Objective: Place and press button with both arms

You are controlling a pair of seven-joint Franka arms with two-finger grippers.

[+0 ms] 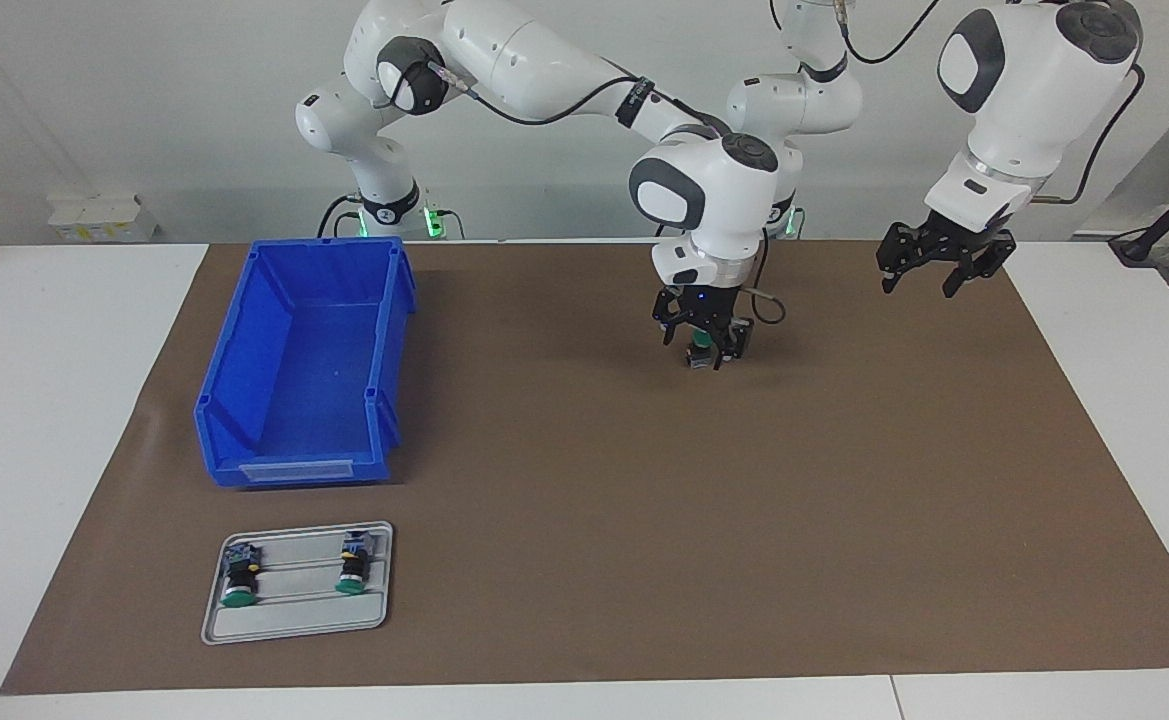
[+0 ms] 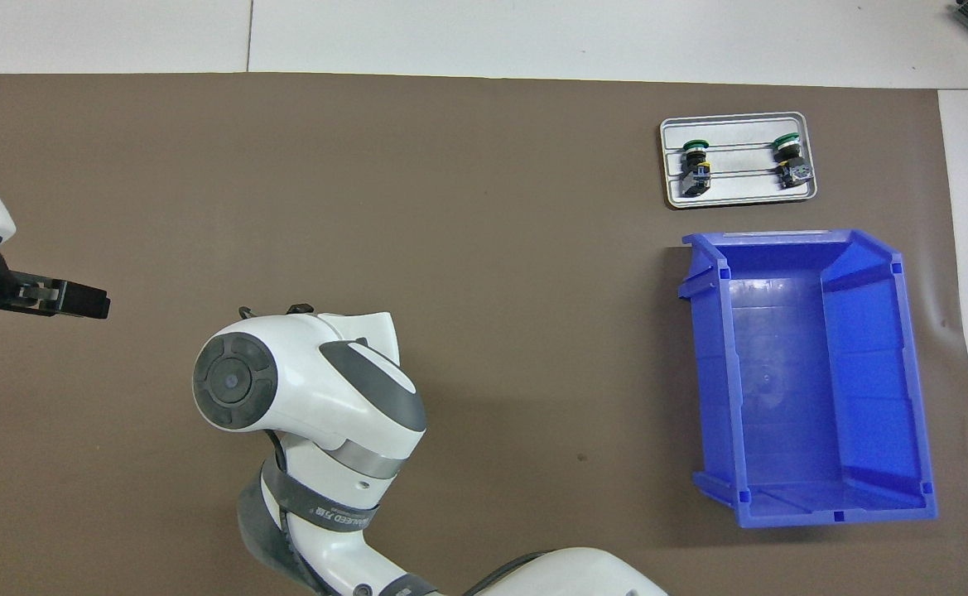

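Button (image 1: 703, 346) upright on mat between wide-spread fingers of right hand (image 1: 701, 350); left hand (image 1: 929, 276) open, empty.

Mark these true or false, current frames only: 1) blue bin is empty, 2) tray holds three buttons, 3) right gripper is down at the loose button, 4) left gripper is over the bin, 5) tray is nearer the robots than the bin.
1) True: the blue bin shows only its bare floor.
2) False: the tray holds two buttons; the third button stands on the mat.
3) True: the right gripper is down around that button, fingers either side.
4) False: the left gripper hangs open over the mat at the left arm's end.
5) False: the tray is farther from the robots.
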